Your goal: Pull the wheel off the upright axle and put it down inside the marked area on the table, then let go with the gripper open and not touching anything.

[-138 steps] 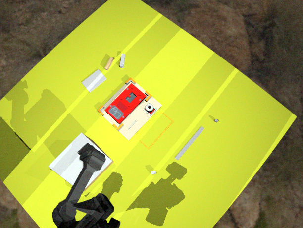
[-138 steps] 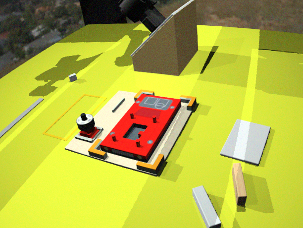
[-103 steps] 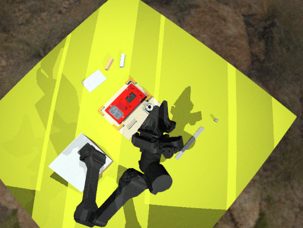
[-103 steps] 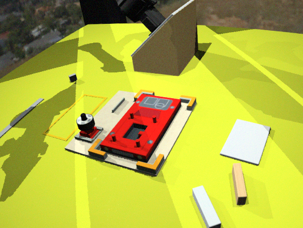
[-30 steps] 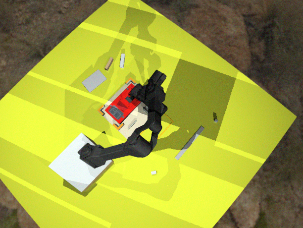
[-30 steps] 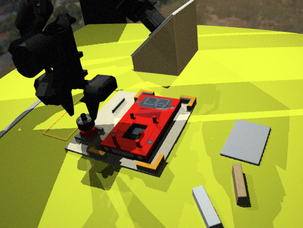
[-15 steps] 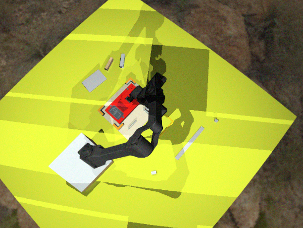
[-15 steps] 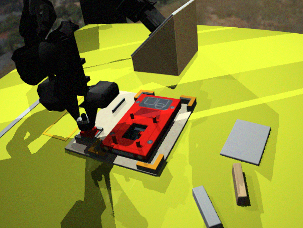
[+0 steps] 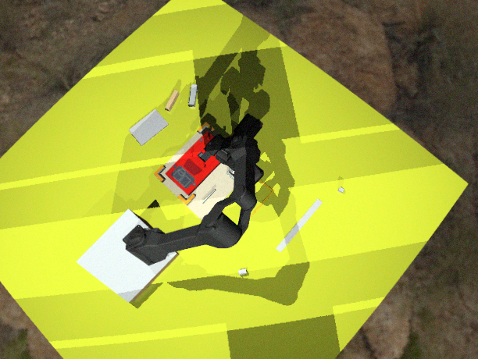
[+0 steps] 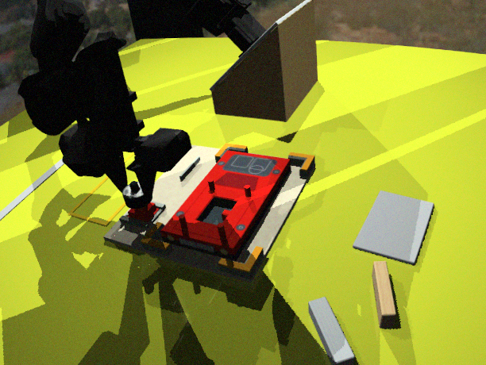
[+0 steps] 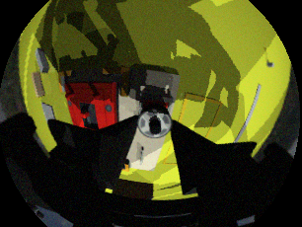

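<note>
The wheel (image 10: 133,195) (image 11: 142,125), dark with a pale metallic face, sits flat around the upright axle (image 10: 134,186), whose dark tip shows through its middle. It is just above the red stand (image 10: 144,213) on the pale board (image 10: 194,154) (image 9: 224,184). My gripper (image 10: 136,196) (image 11: 154,120) points down and is shut on the wheel, one finger on each side. The arm hides wheel and fingertips in the top view. The marked area, a thin orange outline (image 10: 88,220) (image 9: 262,202) (image 11: 202,98), lies on the table beside the board and holds nothing that I can see.
A red block with upright pegs (image 10: 238,180) (image 9: 195,165) sits between orange corner brackets close beside the stand. A wedge-shaped box (image 10: 248,85) (image 9: 109,257), a grey plate (image 10: 395,226) (image 9: 148,126), a wooden block (image 10: 384,291) and a pale strip (image 9: 299,225) lie farther off.
</note>
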Controlling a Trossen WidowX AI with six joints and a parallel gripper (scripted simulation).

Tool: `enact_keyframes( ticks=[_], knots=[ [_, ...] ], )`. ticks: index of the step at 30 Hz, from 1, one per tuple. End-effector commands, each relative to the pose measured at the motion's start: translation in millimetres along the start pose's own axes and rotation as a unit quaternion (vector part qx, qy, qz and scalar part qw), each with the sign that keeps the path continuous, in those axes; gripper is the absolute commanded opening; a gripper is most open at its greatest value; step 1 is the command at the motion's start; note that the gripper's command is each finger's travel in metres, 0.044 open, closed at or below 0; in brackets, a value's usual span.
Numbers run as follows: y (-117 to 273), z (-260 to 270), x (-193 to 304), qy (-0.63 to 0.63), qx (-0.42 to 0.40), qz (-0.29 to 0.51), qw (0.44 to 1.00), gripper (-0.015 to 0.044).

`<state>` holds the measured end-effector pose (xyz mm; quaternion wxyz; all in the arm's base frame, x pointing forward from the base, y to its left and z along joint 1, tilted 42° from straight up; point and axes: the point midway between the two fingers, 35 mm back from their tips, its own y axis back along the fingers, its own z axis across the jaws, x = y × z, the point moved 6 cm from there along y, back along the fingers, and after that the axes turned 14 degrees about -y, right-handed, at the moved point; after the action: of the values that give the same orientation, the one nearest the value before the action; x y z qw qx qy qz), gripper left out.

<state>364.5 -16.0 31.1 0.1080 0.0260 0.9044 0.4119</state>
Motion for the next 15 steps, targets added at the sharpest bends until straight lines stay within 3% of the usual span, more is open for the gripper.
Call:
enact_keyframes(
  ticks=[1, 15],
  knots=[
    [1.7, 0.0, -0.1, -0.002, 0.0, 0.0, 1.0, 0.0],
    [6.3, 0.2, -0.2, -0.001, 0.0, 0.0, 1.0, 0.0]
  ],
)
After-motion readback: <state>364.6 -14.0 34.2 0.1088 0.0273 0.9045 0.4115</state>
